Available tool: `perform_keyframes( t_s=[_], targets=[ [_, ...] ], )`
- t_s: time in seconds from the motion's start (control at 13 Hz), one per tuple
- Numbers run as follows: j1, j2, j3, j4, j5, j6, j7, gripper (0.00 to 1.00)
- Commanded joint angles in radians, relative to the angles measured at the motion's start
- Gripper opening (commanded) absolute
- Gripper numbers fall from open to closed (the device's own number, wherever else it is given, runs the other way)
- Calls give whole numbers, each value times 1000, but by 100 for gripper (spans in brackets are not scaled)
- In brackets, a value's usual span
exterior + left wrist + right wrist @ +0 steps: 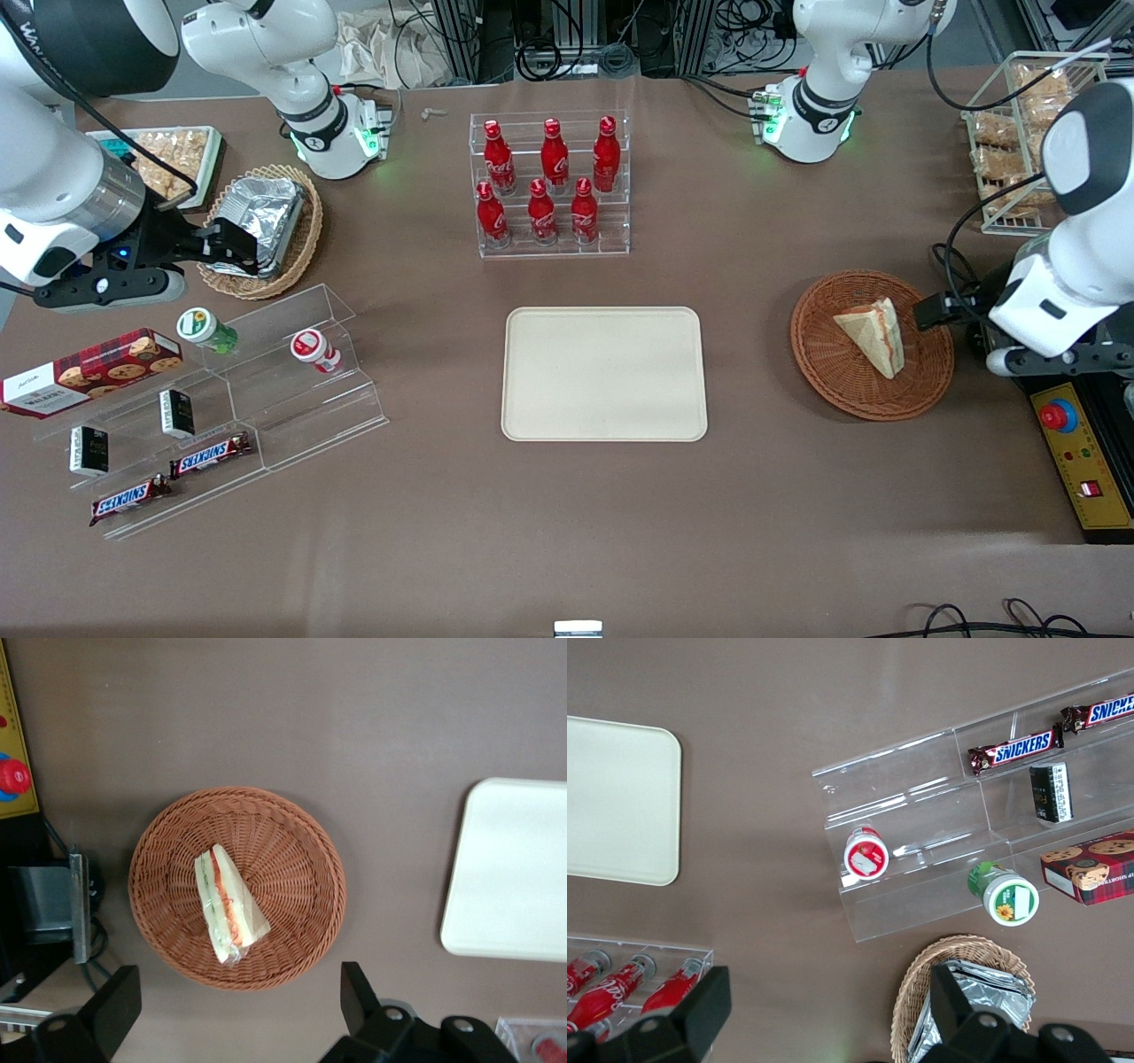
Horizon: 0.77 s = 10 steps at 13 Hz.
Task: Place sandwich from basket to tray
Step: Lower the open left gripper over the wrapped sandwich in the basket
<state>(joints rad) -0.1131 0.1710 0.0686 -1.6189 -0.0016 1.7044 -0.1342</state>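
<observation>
Above the basket [236, 889] our pincer [239, 1010] hangs wide apart. We think the sandwich [229, 904] is soft and light, so we should pinch its flat bread sides gently.

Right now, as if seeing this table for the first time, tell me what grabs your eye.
Six red bottles in a clear rack stand out, farther from the front camera than the bare cream tray at mid-table. Toward the working arm's end, a sandwich lies in the reddish-brown basket; the left gripper hangs open above the basket's edge, holding nothing.
</observation>
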Motion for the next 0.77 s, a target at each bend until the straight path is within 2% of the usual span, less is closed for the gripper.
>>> perform_keyframes(
  t_s=[0.0, 0.31, 0.54, 0.69],
  targets=[
    [6, -25, 2, -77, -8, 78, -163, 100],
    [7, -86, 36, -316, 0, 321, -278, 100],
    [7, -91, 63, -419, -15, 435, -327, 100],
    [6, -96, 63, -504, -12, 544, -433, 100]
  ],
)
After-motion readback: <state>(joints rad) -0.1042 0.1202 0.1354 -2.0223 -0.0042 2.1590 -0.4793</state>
